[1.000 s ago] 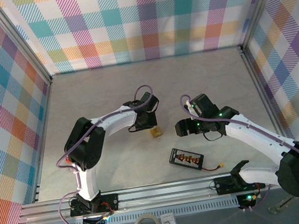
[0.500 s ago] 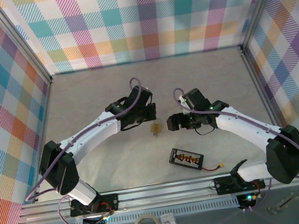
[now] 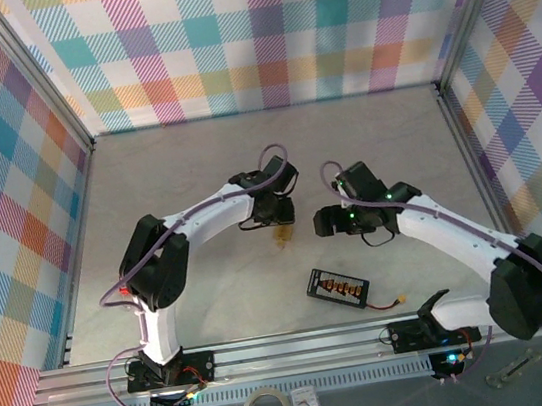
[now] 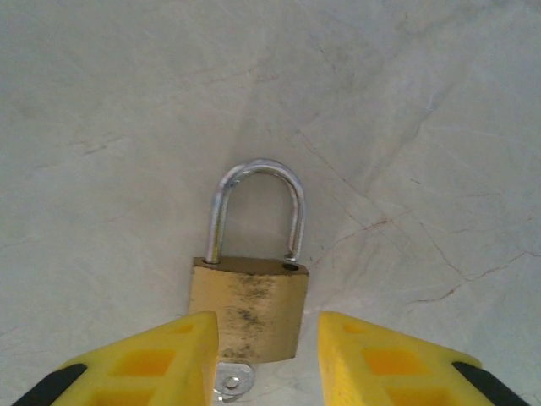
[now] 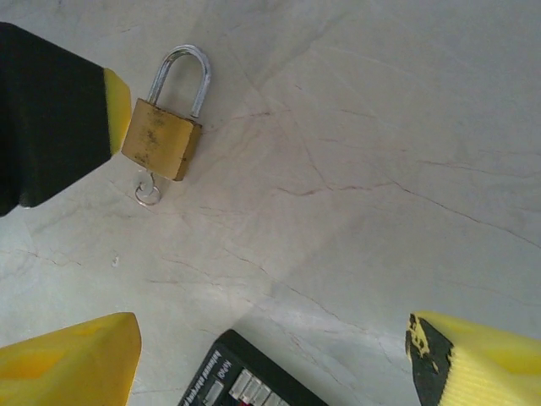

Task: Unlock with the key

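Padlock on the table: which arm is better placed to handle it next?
Probably the left gripper: its jaws flank the padlock, while the right gripper hangs open off to one side.

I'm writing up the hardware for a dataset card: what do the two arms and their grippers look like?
The left arm and right arm have white tubular links joined by bulky black joint housings. A thin purple cable runs along each. The right one shows a small green light. The gripper fingers are bright yellow wedges with recessed pockets and black outer sides.
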